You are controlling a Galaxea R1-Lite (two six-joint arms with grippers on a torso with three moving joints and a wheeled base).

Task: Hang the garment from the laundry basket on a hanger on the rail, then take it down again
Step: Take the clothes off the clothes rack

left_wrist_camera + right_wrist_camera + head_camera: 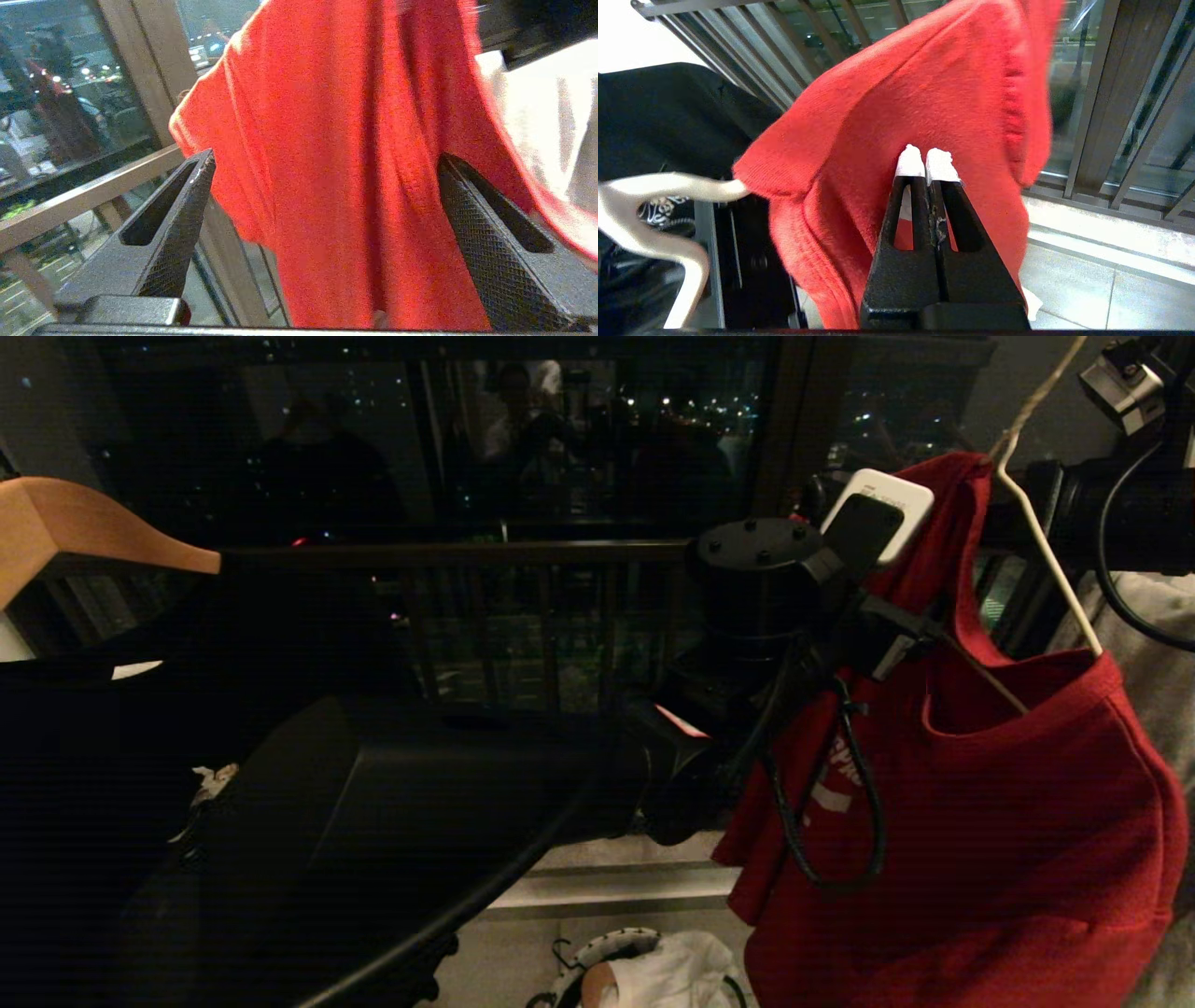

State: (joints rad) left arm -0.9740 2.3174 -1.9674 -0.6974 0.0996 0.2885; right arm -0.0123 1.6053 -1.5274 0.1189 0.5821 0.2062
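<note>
The red garment (980, 821) hangs on the thin white hanger (1046, 551) at the right of the head view. The rail is out of view above. My left arm (747, 616) reaches to the garment's left side. Its gripper (325, 156) is open, and the red cloth (336, 163) hangs between the two fingers. My right gripper (927, 161) is shut, its white tips against the red cloth (859, 116) with nothing seen between them. One hanger end (668, 186) sticks out of the garment beside it. The laundry basket (597, 952) stands on the floor below.
A white cloth (672, 975) lies in the basket. A black T-shirt (84, 756) on a wooden hanger (84, 523) hangs at the left. A grey cloth (1153, 644) hangs behind the garment. A balcony railing (523, 555) and dark window lie behind.
</note>
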